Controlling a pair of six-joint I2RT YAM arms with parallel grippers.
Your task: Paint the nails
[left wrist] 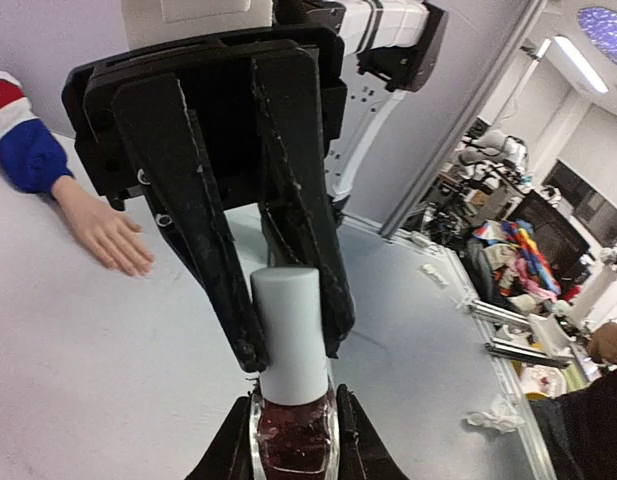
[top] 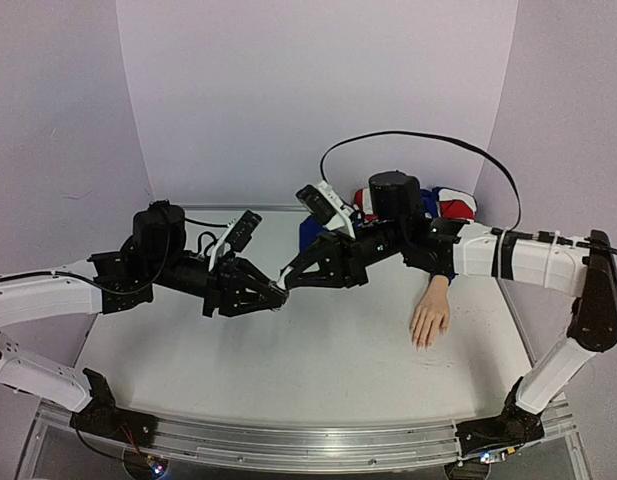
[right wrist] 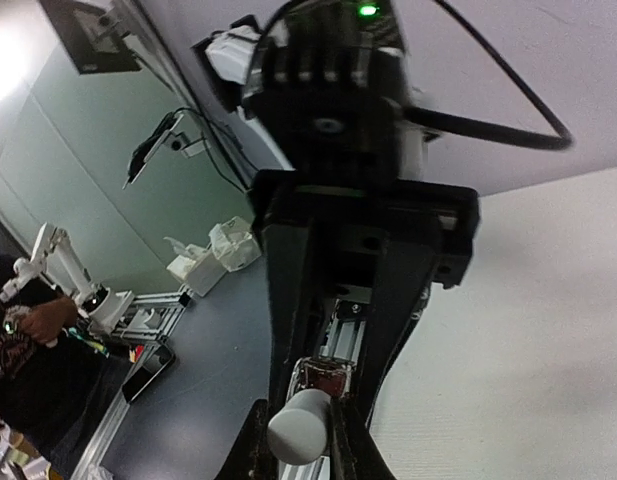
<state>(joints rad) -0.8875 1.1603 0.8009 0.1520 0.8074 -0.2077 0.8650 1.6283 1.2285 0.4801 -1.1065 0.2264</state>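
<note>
A small dark red nail-polish bottle point(left wrist: 293, 440) with a white cap point(left wrist: 288, 335) is held in the air above the table's middle point(top: 281, 284). My left gripper point(left wrist: 293, 418) is shut on the glass body. My right gripper point(right wrist: 300, 432) is shut on the white cap point(right wrist: 300, 425), meeting the left one tip to tip point(top: 291, 275). The pale mannequin hand point(top: 429, 318) lies palm down to the right, its blue sleeve point(left wrist: 28, 155) behind my right arm. The nails point(top: 422, 342) at its fingertips are too small to make out.
A black cable point(top: 428, 140) arcs over my right arm at the back. An aluminium rail point(top: 288, 445) runs along the table's near edge. Purple walls point(top: 318, 90) close in the back and sides.
</note>
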